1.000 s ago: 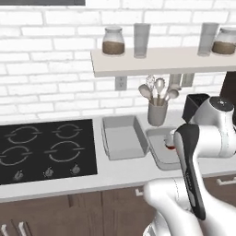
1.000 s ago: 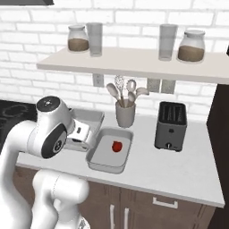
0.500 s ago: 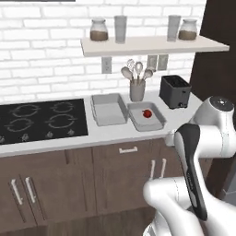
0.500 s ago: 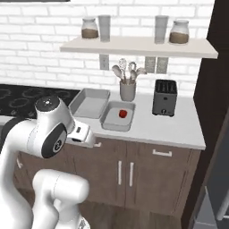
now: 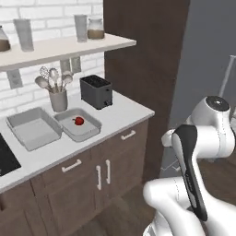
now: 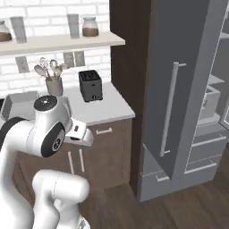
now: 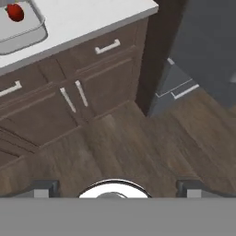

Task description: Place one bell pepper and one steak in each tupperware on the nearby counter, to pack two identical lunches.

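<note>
— Where is the bell pepper [image 5: 79,121]?
— It sits in the tupperware [image 5: 90,130] nearest the toaster [image 5: 96,91], on the counter [image 5: 124,113]. The other tupperware [image 5: 31,127] lies just beside it.
— And the gripper [image 7: 117,188]?
— Its fingers are wide apart (nothing between them), pointing down at the wooden floor [image 7: 138,147].

Both base cams view counter [image 5: 124,110] w/ toaster [image 5: 96,91] from behind; hand cam looks down at floor [image 7: 138,147]
</note>
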{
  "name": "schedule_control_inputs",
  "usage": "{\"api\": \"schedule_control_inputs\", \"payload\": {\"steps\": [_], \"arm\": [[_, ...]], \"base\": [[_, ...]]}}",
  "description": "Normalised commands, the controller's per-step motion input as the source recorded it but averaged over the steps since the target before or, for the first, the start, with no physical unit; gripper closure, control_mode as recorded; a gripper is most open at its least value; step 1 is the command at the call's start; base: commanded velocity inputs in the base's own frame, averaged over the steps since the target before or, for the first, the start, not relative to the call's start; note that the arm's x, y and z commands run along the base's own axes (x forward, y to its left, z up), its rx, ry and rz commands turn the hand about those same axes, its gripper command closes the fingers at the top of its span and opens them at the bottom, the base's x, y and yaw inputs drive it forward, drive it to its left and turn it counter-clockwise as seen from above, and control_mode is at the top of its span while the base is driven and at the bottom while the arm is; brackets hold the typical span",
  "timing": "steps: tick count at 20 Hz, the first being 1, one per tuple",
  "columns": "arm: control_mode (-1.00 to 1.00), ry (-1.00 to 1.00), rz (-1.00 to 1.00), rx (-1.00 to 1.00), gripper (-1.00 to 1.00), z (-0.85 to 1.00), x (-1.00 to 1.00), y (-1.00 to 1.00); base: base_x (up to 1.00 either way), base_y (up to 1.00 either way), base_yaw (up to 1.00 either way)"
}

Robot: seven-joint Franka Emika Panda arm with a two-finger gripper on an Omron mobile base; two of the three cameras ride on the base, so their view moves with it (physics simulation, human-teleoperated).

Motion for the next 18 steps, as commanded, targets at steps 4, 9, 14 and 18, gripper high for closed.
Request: {"api": "schedule_control_inputs", "payload": {"steps": [4,9,14,18], "arm": [[1.00,0.00,0.00,0.00,-1.00,0.00,0.00,0.00],[1.00,0.00,0.00,0.00,-1.00,0.00,0.00,0.00],[1.00,0.00,0.00,0.00,-1.00,0.00,0.00,0.00],[1.00,0.00,0.00,0.00,-1.00,0.00,0.00,0.00]], "base": [[-0.12,-0.13,-0.79],[0.00,-0.42,-0.80],[0.15,-0.94,-0.66],[0.58,-0.99,-0.42]]}}
